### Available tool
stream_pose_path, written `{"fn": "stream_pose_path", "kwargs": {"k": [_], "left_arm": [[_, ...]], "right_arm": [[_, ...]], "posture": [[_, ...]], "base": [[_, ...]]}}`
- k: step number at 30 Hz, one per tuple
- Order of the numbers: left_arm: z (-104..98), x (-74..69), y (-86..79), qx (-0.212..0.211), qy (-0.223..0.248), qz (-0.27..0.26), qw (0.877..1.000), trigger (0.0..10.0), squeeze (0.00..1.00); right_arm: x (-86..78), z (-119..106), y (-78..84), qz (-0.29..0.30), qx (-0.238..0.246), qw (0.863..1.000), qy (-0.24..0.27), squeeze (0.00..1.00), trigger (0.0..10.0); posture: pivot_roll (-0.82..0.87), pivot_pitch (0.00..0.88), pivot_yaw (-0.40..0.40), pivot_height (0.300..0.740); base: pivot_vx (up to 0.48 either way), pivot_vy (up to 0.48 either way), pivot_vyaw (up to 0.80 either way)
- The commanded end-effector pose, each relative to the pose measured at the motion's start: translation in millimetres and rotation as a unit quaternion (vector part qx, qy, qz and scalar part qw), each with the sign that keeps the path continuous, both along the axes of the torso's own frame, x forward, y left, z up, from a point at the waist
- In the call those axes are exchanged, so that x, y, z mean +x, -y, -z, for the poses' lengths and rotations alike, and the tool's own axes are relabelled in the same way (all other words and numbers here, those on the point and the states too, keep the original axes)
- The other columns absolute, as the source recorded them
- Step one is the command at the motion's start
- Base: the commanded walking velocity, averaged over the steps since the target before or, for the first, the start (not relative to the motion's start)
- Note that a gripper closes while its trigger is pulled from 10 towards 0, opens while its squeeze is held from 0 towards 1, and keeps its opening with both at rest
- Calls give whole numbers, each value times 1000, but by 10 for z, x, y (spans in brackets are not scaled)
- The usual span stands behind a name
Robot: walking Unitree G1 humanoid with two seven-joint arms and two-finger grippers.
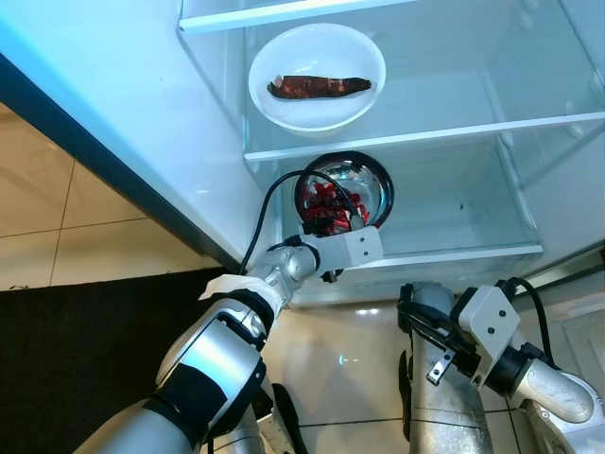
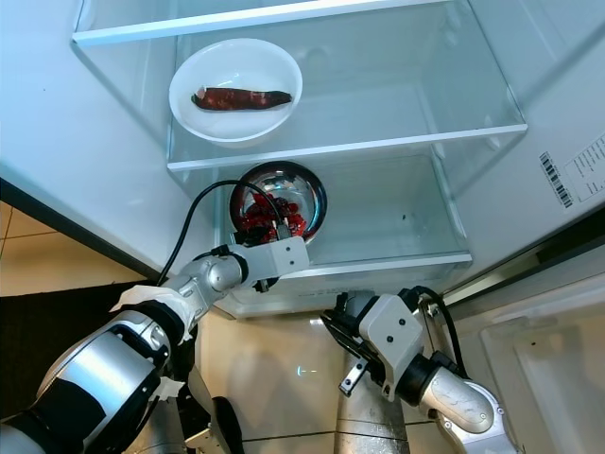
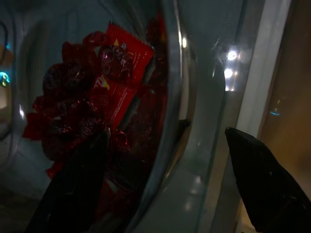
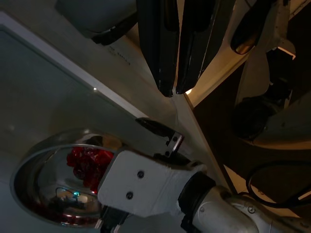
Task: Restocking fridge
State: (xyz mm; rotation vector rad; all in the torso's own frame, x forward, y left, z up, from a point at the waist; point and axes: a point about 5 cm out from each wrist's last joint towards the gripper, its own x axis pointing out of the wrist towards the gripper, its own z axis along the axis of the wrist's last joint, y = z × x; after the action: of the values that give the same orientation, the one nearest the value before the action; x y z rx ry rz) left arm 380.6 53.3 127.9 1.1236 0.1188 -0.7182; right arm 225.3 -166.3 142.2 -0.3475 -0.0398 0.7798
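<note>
Landmark = steel bowl (image 1: 345,192) of red wrapped sweets (image 3: 104,97), sitting on the lower glass shelf (image 1: 473,253) of the open fridge, close to the shelf's front edge.

Left of and below the bowl: left gripper (image 3: 167,160) reaching in from the front; fingers spread wide, one finger (image 3: 73,189) inside over the sweets, the other (image 3: 262,179) outside, so the near rim runs between them; not closed on it; contact with the rim can't be told.

Key relation: rim sits straight ahead in the gap, bowl wall roughly along the finger axis; bowl is round, no long axis to align; judgement: either closing on the rim or backing off after placement, frames don't settle which.

Above the bowl: white bowl (image 1: 317,76) holding a dark reddish piece of food (image 1: 319,87), on the next shelf up.

Right of and below the bowl: right gripper (image 4: 172,90) outside the fridge, well apart, fingers close together, nothing held; left arm clearly nearer.
</note>
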Motion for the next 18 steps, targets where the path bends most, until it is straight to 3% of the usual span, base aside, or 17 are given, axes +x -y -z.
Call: {"fn": "stream_pose_path", "kwargs": {"k": [1, 8, 16, 18], "left_arm": [[193, -68, -73, 27, -21, -9, 999, 10000, 0], [31, -21, 15, 0, 3, 11, 1000, 10000, 0], [10, -33, 51, -18, -27, 27, 999, 10000, 0], [-16, -34, 69, -40, -53, 32, 997, 10000, 0]], "right_arm": [[-39, 46, -3, -4, 3, 1000, -13, 0, 10000], [22, 30, 10, -5, 3, 1000, -8, 0, 10000], [57, 21, 9, -5, 1, 1000, -4, 0, 10000], [74, 22, 8, -6, 1, 1000, -2, 0, 10000]], "posture": [[-271, 554, 110, 406], [-260, 533, 104, 406], [-255, 522, 105, 406], [-253, 514, 102, 406]], "base": [[0, 0, 0], [0, 0, 0], [0, 0, 0], [0, 0, 0]]}}
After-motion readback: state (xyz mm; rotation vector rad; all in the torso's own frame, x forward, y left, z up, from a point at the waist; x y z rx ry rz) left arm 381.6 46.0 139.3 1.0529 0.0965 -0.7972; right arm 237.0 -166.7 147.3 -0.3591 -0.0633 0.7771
